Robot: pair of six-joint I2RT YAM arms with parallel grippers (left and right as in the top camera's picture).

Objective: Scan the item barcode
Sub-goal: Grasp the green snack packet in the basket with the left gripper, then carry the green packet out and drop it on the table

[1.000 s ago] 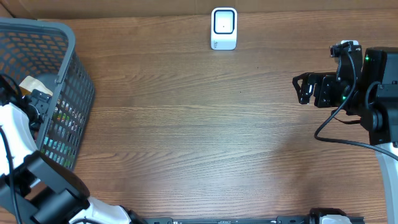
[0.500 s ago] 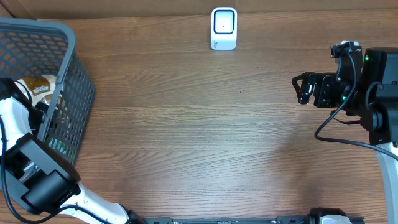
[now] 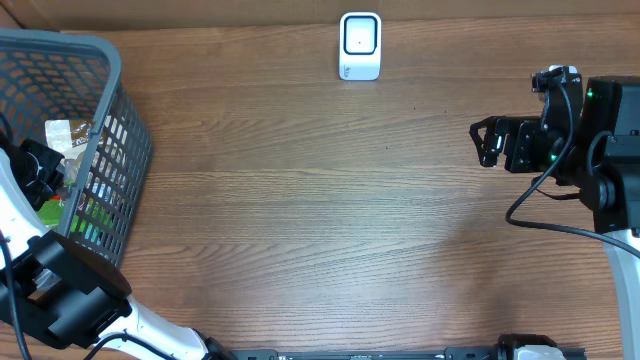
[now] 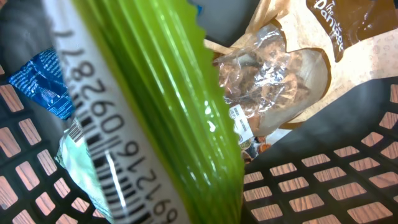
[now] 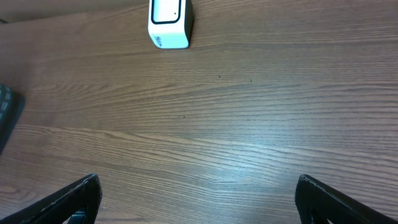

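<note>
A green packet point(image 4: 168, 93) with a white barcode label point(image 4: 93, 124) fills the left wrist view, very close to the lens and running down through the jaw area. My left gripper point(image 3: 32, 165) is inside the grey basket point(image 3: 112, 62), shut on this packet; its fingers are hidden behind it. The white barcode scanner point(image 3: 360, 45) stands at the table's far edge and also shows as the scanner point(image 5: 169, 23) in the right wrist view. Over the table's right side my right gripper point(image 3: 482, 142) hangs open, with nothing between its fingers point(image 5: 74, 199).
The basket holds more goods: a clear bag of brown snacks point(image 4: 273, 81), a blue packet point(image 4: 40, 81) and a pale mint packet point(image 4: 81, 168). The mesh wall point(image 4: 323, 186) of the basket stands close around the left gripper. Wooden tabletop point(image 3: 320, 200) lies between basket and right arm.
My left gripper has gone from open to shut inside the basket, and the arm and the packets there have shifted. The right arm has not moved.
</note>
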